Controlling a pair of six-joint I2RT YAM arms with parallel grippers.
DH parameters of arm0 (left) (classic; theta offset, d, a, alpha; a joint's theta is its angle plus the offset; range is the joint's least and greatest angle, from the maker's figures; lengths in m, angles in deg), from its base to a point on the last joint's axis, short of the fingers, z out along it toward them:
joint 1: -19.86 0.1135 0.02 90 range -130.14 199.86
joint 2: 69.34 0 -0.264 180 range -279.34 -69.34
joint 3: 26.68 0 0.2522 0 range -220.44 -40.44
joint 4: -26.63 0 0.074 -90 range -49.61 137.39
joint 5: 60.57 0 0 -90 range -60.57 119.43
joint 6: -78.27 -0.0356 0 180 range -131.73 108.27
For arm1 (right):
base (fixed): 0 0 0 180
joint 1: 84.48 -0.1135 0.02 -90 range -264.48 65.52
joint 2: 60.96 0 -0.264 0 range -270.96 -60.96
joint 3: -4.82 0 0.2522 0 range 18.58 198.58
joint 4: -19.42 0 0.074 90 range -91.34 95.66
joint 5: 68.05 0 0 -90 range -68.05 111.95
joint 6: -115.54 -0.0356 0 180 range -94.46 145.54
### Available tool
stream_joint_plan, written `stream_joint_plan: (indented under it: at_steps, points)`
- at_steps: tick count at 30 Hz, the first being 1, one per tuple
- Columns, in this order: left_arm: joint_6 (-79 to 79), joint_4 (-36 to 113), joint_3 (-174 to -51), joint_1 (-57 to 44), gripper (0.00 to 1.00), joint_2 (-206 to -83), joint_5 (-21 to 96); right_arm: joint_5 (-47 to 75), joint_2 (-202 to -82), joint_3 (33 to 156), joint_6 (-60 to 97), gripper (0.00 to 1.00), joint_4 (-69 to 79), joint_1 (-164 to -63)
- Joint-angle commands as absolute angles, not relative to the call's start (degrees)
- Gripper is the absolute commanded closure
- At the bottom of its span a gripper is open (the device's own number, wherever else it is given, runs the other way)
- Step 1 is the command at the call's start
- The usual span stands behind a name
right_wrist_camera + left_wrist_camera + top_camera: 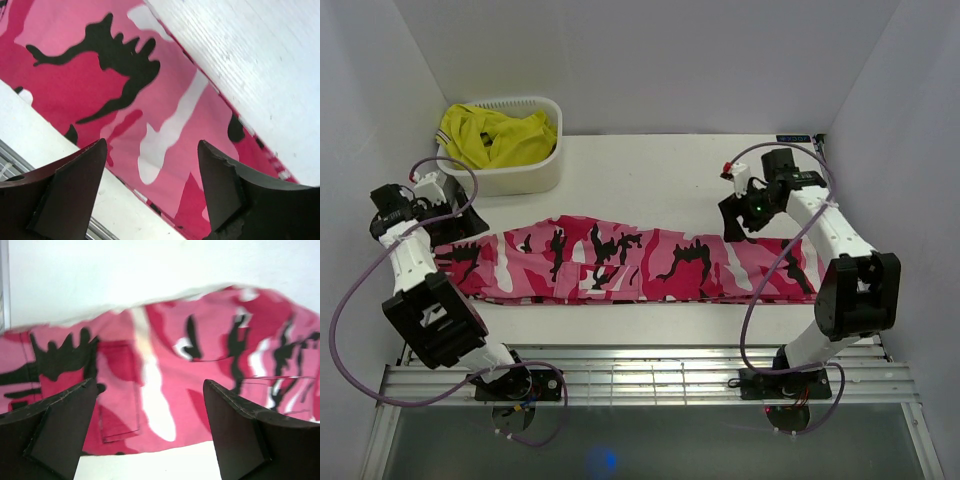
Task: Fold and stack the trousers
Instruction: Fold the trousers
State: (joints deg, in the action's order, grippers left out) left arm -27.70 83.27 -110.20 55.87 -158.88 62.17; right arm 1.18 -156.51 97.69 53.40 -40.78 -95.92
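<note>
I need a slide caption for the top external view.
Left gripper and right gripper, both open, above opposite ends of the trousers laid across the table.

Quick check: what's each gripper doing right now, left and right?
Left gripper: open, holding nothing, over the trousers.
Right gripper: open, holding nothing, over the trousers.

Robotics lab cell: bare white walls (650, 60), white table (650, 175), left arm (415, 262), right arm (830, 235), slatted metal rail (640, 378).

Arms (415, 262): white links, blk joints, purple cables (342, 318); blk wedge pincer fingers (55, 435).
</note>
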Motion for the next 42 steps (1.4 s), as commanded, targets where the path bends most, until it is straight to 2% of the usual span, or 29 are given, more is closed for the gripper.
stream_joint_plan:
  at_steps: [1, 4, 10, 19, 22, 30, 36, 39, 42]
  points:
    - [-25.6, 82.3, -109.3, 55.4, 0.02, -153.5, 72.9, 0.5, -153.0, 90.2, 55.6, 0.22, -44.2, -89.2]
    - [-21.8, 81.5, -106.8, 54.9, 0.02, -153.5, 75.2, 0.9, -152.4, 84.1, 58.7, 0.26, -44.0, -81.9]
    - [-21.4, 78.5, -103.6, 52.1, 0.02, -153.8, 64.7, 7.6, -153.3, 78.8, 62.2, 0.36, -42.2, -70.1]
    - [-25.5, 78.4, -102.0, 51.7, 0.02, -153.1, 57.2, 9.4, -149.1, 87.9, 58.1, 0.25, -44.4, -58.4]
    - [-25.6, 79.2, -102.6, 51.7, 0.02, -153.5, 57.8, 10.9, -151.2, 88.4, 58.0, 0.20, -43.8, -55.1]
    - [-26.0, 79.8, -101.8, 51.7, 0.02, -151.6, 60.0, 11.9, -158.9, 87.6, 60.0, 0.17, -39.3, -48.1]
    - [-26.5, 80.1, -101.1, 51.7, 0.02, -151.6, 57.7, 7.3, -164.0, 85.5, 59.1, 0.22, -39.3, -47.9]
    - [-26.1, 80.3, -101.3, 51.8, 0.02, -151.3, 57.7, 5.5, -165.9, 84.3, 58.5, 0.27, -39.3, -47.9]
    - [-25.5, 80.3, -101.5, 51.8, 0.02, -151.3, 58.3, 2.0, -167.8, 84.1, 58.1, 0.36, -40.7, -47.8]
